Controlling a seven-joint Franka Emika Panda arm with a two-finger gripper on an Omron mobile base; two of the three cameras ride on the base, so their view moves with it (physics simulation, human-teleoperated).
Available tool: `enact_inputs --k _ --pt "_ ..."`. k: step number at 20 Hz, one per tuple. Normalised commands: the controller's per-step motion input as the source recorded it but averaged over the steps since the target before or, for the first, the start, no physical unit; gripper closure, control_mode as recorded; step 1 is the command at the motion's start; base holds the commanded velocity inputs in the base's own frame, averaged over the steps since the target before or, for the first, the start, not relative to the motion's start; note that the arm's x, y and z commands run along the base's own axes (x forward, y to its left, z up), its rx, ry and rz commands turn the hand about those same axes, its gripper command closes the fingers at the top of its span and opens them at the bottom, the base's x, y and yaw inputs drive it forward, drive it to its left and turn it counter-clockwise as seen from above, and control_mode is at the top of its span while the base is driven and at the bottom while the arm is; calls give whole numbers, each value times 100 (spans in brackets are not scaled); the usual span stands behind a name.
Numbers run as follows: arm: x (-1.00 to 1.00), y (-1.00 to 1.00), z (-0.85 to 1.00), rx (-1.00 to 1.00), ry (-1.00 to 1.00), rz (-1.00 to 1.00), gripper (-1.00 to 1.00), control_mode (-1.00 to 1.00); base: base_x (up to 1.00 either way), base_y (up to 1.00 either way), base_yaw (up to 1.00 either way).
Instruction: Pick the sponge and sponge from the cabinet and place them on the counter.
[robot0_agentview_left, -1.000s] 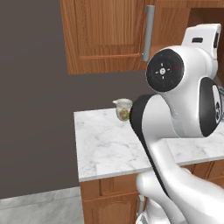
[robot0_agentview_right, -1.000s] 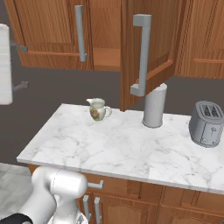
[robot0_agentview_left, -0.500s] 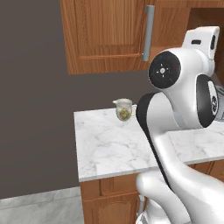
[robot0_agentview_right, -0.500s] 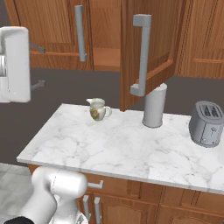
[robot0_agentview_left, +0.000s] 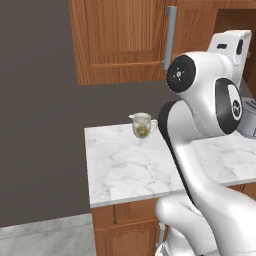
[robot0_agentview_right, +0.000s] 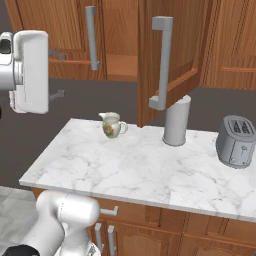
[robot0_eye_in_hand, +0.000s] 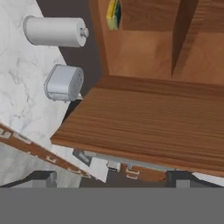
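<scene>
A sponge (robot0_eye_in_hand: 113, 14), yellow with a dark green face, lies inside the open cabinet (robot0_eye_in_hand: 144, 57) at the top of the hand view, far from the fingertips. My gripper (robot0_eye_in_hand: 111, 178) is open, both tips wide apart with nothing between them. In the right base view the gripper (robot0_agentview_right: 57, 74) hangs at the left, above the counter's (robot0_agentview_right: 140, 170) left end and short of the cabinet (robot0_agentview_right: 120, 67), whose right door stands ajar. In the left base view the white hand (robot0_agentview_left: 232, 45) is at the upper right, beside the cabinet (robot0_agentview_left: 125, 40).
A floral jug (robot0_agentview_right: 111, 125) stands near the counter's back edge, a grey canister (robot0_agentview_right: 177, 121) under the open door, and a toaster (robot0_agentview_right: 236, 141) at the right. The open door's long bar handle (robot0_agentview_right: 162, 60) juts out over the counter. A dark wall lies left of the counter (robot0_agentview_left: 125, 170).
The hand has moved right, toward the open cabinet, and the arm's upper links have turned with it. The jaws stayed open and the things on the counter did not move.
</scene>
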Motion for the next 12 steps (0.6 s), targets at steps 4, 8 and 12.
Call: enact_inputs --k 4,8,12 --pt "23 -22 -11 0 0 -8 -100 -100 0 0 0" --pt "21 -23 -12 0 0 -8 -100 -100 0 0 0" --pt "16 -29 -11 0 0 -6 -100 -100 0 0 0"
